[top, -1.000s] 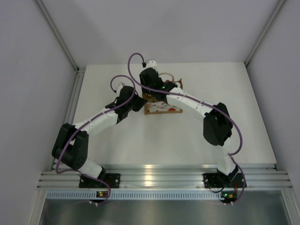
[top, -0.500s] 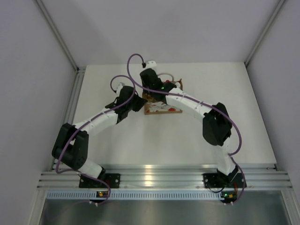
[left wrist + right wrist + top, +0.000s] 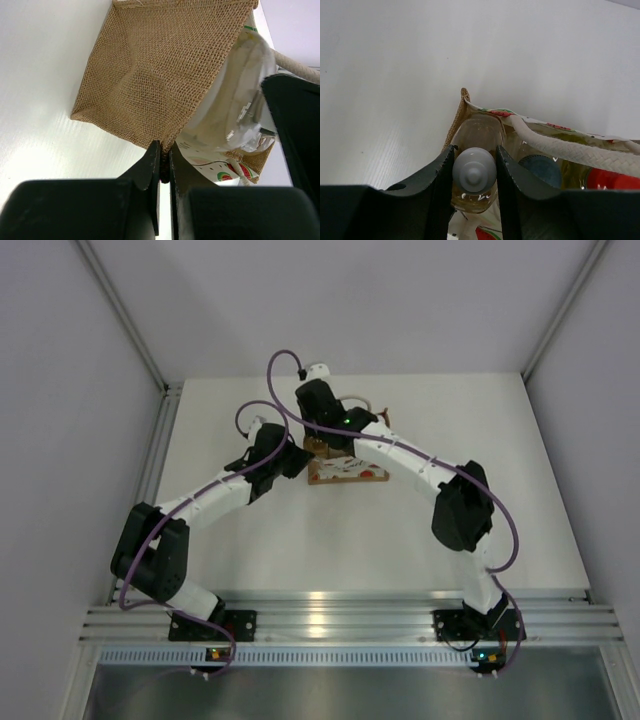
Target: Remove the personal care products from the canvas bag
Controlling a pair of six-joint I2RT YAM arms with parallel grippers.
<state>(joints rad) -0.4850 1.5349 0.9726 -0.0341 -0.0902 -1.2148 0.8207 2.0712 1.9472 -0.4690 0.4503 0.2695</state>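
Nothing I can actually read, no words, brands or numbers. Left wrist view: the white front panel of the canvas bag has red-and-green printed marks, shapes and not letters. A glossy whitish surface in the bag mouth carries tiny dark print, too small to read. Right wrist and top views show the same marks, also illegible.

You have two arms of white tubular links and black joint housings, each trailing a looped purple cable; the left gripper and right gripper carry matte black fingers.
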